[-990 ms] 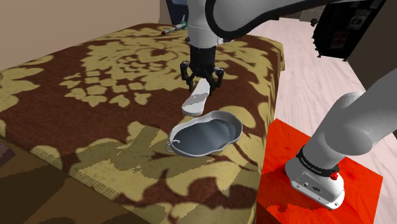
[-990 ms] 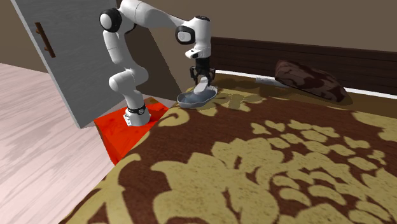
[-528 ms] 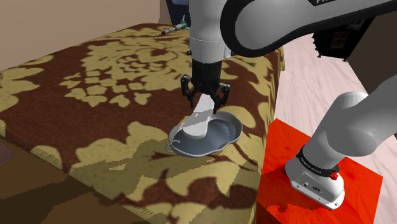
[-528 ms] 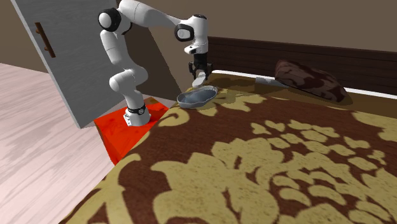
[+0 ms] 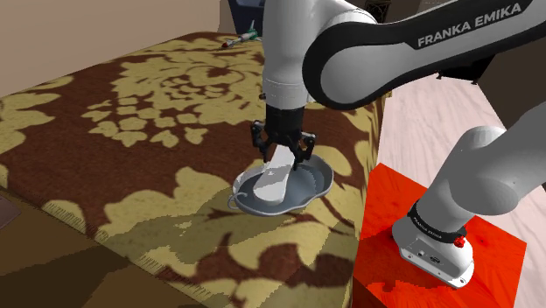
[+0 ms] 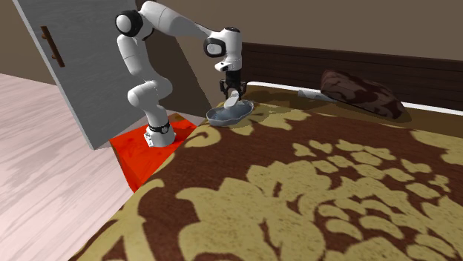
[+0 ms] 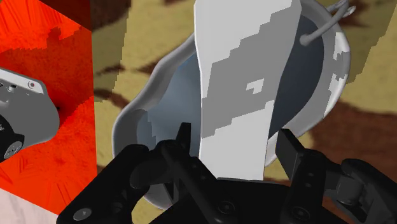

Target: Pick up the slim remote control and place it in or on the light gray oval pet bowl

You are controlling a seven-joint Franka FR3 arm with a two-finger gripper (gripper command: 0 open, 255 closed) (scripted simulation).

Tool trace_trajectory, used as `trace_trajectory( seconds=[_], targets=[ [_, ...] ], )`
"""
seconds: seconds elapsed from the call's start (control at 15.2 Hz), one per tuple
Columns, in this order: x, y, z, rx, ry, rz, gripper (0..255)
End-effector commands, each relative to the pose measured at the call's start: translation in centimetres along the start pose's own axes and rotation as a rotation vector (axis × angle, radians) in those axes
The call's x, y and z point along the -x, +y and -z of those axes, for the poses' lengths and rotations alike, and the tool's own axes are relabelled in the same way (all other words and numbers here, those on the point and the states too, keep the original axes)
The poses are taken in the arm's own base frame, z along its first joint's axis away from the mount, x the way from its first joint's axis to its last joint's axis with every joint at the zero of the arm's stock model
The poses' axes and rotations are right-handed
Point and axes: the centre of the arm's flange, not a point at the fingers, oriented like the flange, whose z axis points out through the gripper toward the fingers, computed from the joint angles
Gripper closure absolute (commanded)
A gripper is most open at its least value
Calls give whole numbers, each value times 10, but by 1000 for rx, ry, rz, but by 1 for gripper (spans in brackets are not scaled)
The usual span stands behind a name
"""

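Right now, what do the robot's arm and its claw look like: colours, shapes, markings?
The white arm has thick, rounded links with dark grey joints; white lettering FRANKA EMIKA runs along one link. The all-black two-finger claw is blocky and angular.

Remote [image 5: 275,177] over bowl [image 5: 311,185] (bowl near bed [image 5: 131,105] edge).
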Motion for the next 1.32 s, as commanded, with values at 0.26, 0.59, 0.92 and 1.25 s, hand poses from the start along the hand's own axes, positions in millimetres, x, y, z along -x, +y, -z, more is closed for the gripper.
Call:
trace_trajectory(
  seconds=[0.26,0.59,0.92,1.25],
  targets=[
    [0,0,-31,-1,0,0,255],
    [0,0,-31,-1,0,0,255],
    [0,0,-31,-1,0,0,0],
    [0,0,-18,-1,0,0,0]
  ],
)
